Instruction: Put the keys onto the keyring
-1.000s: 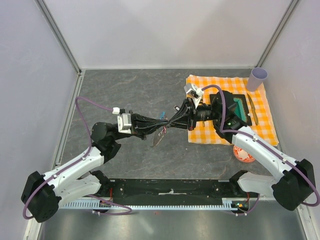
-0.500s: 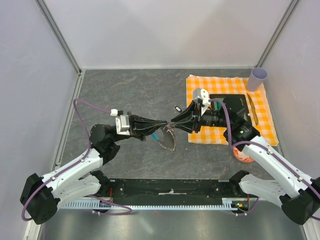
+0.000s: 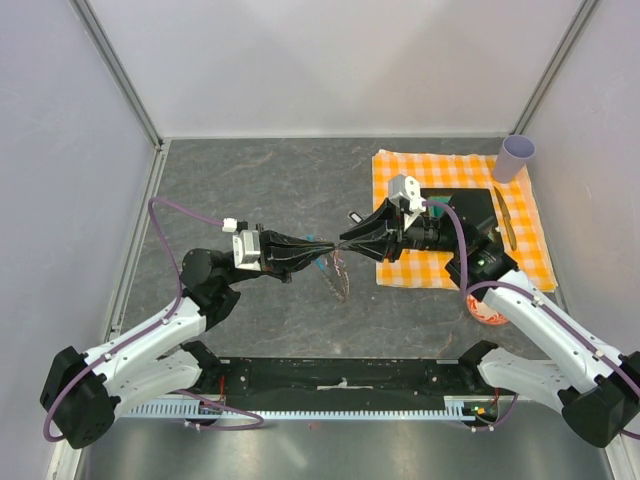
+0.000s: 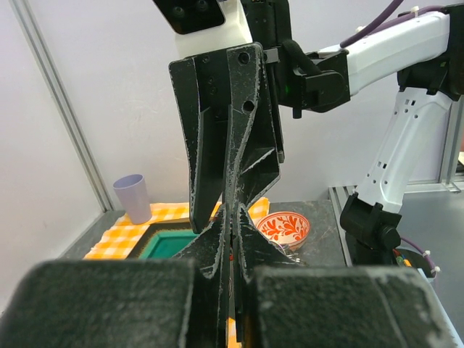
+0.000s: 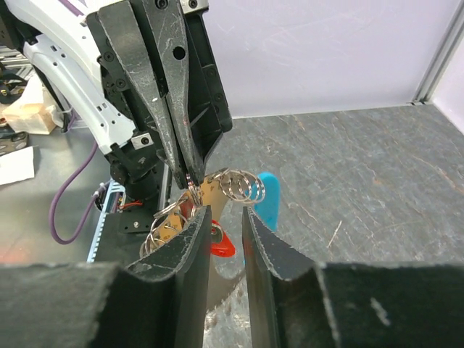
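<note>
My left gripper (image 3: 326, 245) is shut on a ring of the keyring (image 5: 243, 187), a bunch of silver wire rings with a blue plastic piece (image 5: 267, 197), held above the table. The bunch dangles below the fingertips (image 3: 336, 276). The key's red head (image 5: 221, 246) hangs in that bunch, just behind my right gripper's left finger. My right gripper (image 5: 226, 217) faces the left one tip to tip (image 3: 345, 243). Its jaws stand apart with nothing between them, the rings just beyond their tips. In the left wrist view the shut left gripper (image 4: 232, 217) hides the bunch.
An orange checked cloth (image 3: 520, 250) at the right carries a black tray with a green inset (image 4: 170, 243) and a yellowish utensil (image 3: 502, 222). A lilac cup (image 3: 517, 157) stands at its far corner. A red-patterned bowl (image 3: 484, 312) and a small black-and-white fob (image 3: 355, 216) lie nearby.
My right gripper has opened and drawn back slightly from the bunch. The keyring now hangs from the left gripper alone and has swung under it.
</note>
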`<state>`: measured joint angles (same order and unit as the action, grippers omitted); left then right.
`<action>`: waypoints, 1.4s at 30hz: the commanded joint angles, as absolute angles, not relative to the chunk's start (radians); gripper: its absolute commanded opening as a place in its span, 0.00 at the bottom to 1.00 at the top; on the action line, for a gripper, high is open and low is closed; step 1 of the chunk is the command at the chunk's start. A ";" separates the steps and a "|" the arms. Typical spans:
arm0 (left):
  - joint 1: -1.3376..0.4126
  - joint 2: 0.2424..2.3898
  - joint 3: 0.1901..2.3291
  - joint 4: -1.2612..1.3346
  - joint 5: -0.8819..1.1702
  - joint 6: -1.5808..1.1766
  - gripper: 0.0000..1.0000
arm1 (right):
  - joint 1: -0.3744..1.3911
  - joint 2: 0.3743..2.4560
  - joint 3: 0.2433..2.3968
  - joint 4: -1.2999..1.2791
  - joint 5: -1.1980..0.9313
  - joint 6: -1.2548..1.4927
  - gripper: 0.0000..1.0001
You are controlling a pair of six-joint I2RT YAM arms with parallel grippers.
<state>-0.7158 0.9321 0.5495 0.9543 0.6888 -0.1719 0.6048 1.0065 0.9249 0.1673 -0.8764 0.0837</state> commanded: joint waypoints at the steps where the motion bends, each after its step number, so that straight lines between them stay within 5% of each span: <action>1: -0.719 0.925 0.563 1.025 0.672 -0.187 0.02 | 0.614 1.017 0.937 0.282 -0.949 0.121 0.30; 42: -0.719 0.919 0.574 1.015 0.621 -0.184 0.02 | 0.643 1.011 0.891 0.201 -0.979 0.078 0.28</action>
<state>-0.7158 0.9394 0.5499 0.9703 0.6785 -0.1829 0.6270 1.0180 0.9051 0.2031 -0.9409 0.0910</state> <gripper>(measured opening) 0.021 0.283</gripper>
